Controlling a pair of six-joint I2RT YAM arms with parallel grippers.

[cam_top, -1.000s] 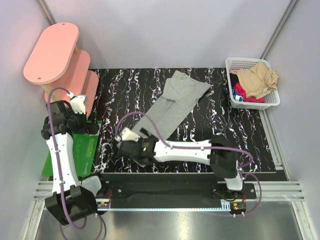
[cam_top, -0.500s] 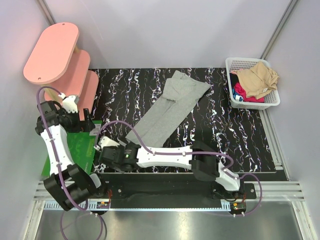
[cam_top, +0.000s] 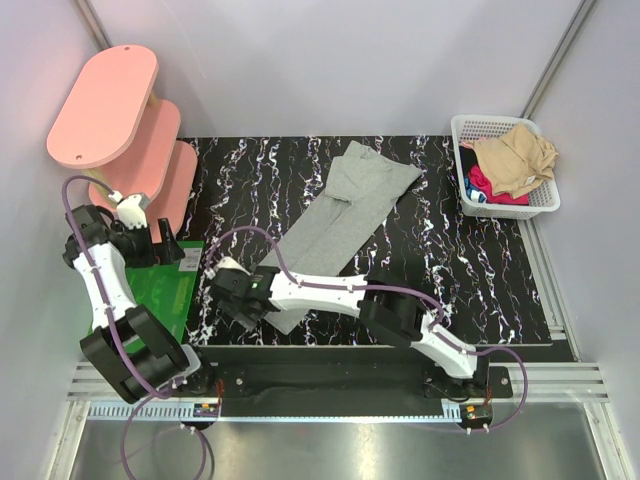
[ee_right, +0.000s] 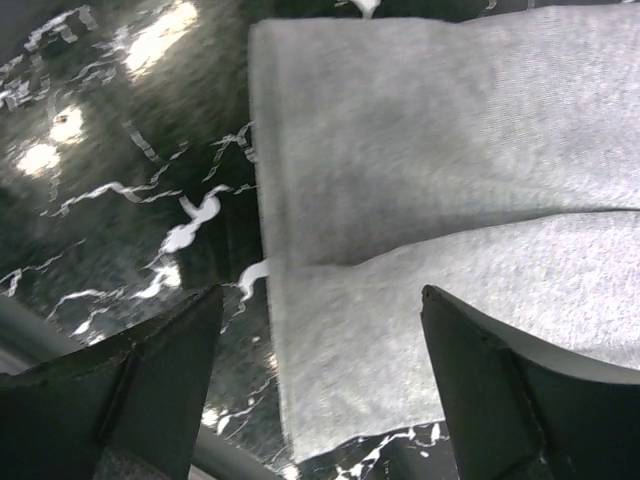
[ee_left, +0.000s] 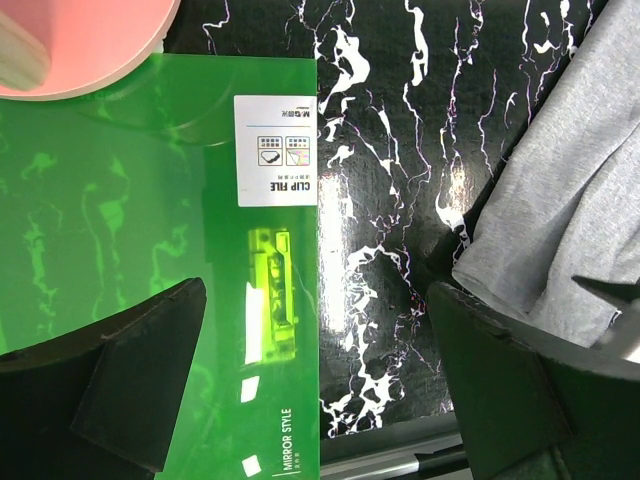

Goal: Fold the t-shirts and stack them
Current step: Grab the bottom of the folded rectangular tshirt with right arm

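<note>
You had the grey t-shirt (cam_top: 345, 215) lying on the black marbled table (cam_top: 480, 270), folded lengthwise into a long narrow strip that ran diagonally from the far middle toward the near left. Its cloth looked plain heather grey and mostly smooth, with one layer lapped over another at the near end and a straight hem edge there. Your right gripper (ee_right: 320, 300) hung over that near end, jaws spread wide and gripping nothing. Your left gripper (ee_left: 318, 290) was likewise spread open and empty, above the edge of the green mat (ee_left: 100, 200). At the far right, the white basket (cam_top: 460, 125) held a crumpled tan t-shirt (cam_top: 515, 160) on top of a red one (cam_top: 480, 182).
</note>
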